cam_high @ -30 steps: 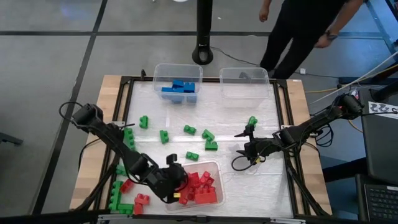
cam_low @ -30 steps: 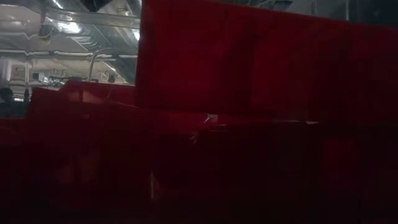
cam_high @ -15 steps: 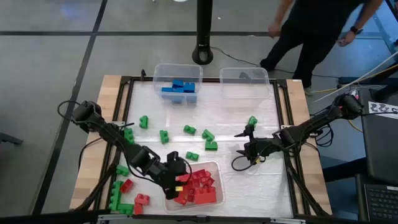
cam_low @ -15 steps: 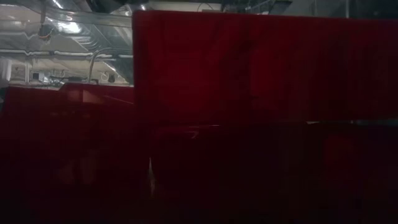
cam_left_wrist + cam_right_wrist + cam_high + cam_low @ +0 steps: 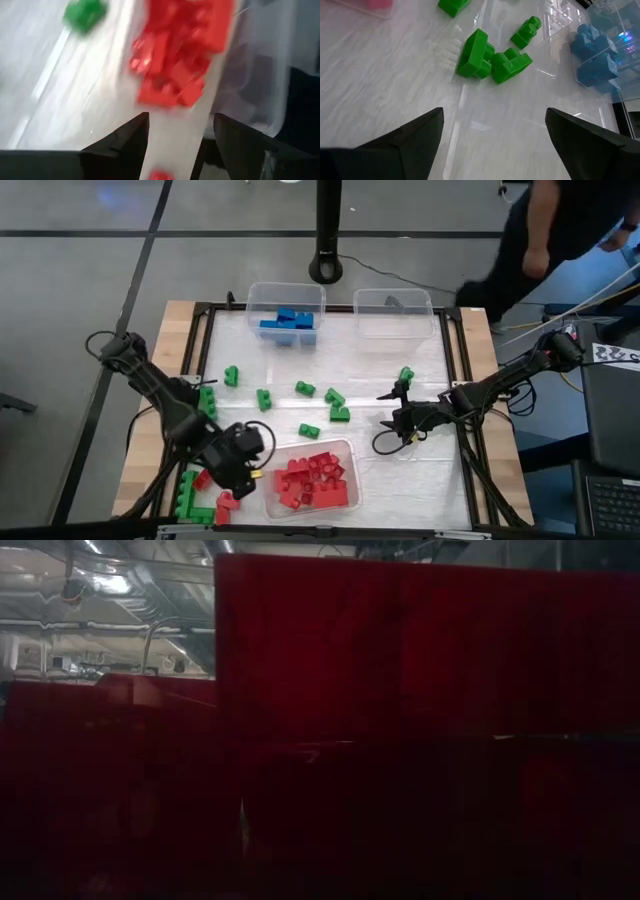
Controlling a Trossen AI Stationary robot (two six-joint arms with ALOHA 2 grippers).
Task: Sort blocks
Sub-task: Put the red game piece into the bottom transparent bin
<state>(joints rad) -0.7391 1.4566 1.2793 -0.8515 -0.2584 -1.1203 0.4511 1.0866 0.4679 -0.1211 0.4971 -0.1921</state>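
The left gripper (image 5: 243, 463), fingers parted and empty, is hovering beside the near bin (image 5: 346, 448) holding the red blocks (image 5: 312, 480), while the right gripper (image 5: 395, 423), spread wide and empty, is waiting near scattered green blocks (image 5: 335, 405).

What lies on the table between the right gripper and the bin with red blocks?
Nothing: in the high view the stretch of white table between the right gripper and the bin with red blocks is bare.
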